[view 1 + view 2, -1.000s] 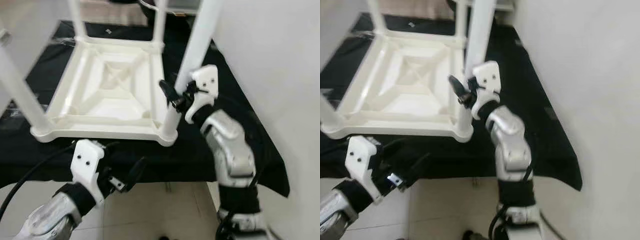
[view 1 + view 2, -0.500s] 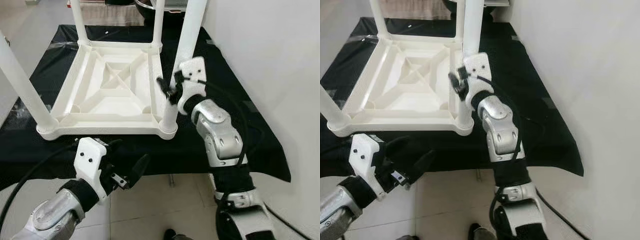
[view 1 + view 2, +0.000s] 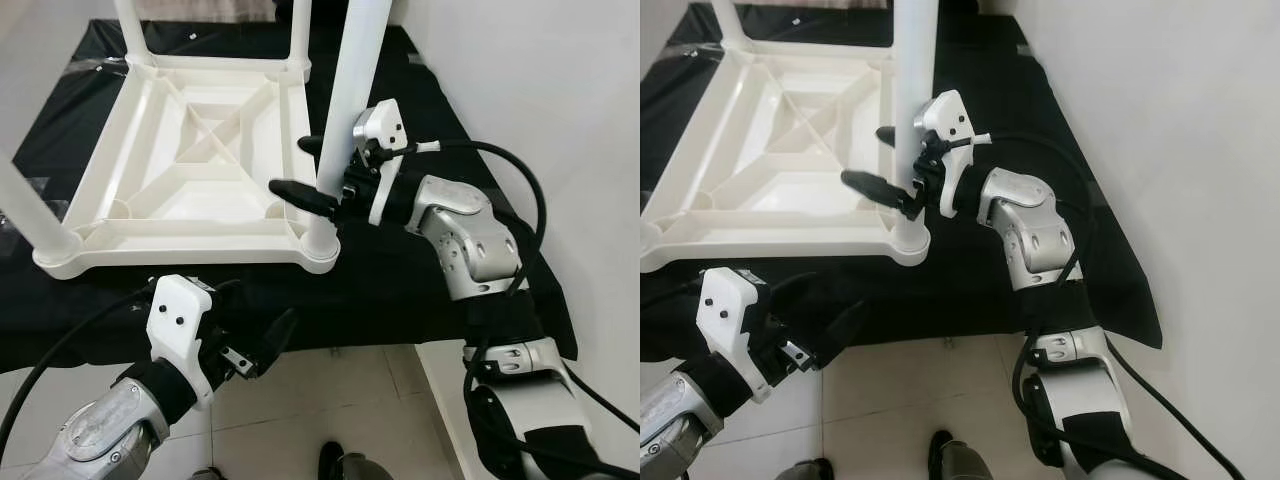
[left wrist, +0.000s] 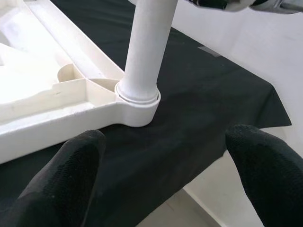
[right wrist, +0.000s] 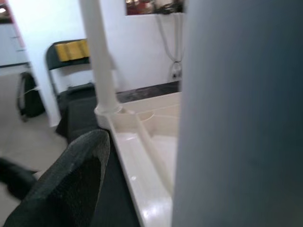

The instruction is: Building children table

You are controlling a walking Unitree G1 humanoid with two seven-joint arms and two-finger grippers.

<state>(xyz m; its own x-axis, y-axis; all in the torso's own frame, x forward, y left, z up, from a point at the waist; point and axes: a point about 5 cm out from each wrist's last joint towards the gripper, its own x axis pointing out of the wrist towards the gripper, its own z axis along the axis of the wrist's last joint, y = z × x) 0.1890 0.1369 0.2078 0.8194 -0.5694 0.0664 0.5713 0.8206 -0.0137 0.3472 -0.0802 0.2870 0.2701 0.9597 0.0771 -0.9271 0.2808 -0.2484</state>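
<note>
The white children's table (image 3: 180,240) lies upside down on a black cloth (image 3: 420,290), legs pointing up. My right gripper (image 3: 289,165) reaches in sideways at the near right leg (image 3: 350,80), open, one finger on each side of it just above the socket. In the right wrist view that leg (image 5: 236,118) looms close, with a gap between it and one finger (image 5: 66,184). My left gripper (image 3: 262,305) hangs open below the table's front edge. In the left wrist view the leg's socket (image 4: 139,101) sits ahead of its spread fingers (image 4: 66,175).
A white wall (image 3: 560,100) stands close on the right. The cloth-covered platform ends at a front edge, with tiled floor (image 3: 330,400) below. Another leg (image 3: 30,210) rises at the near left and two more (image 3: 130,25) at the back. A dark chair (image 5: 71,49) stands beyond.
The camera has shifted. My right gripper has turned from upright to lying sideways, and its fingers now straddle the leg. The left gripper has stayed put.
</note>
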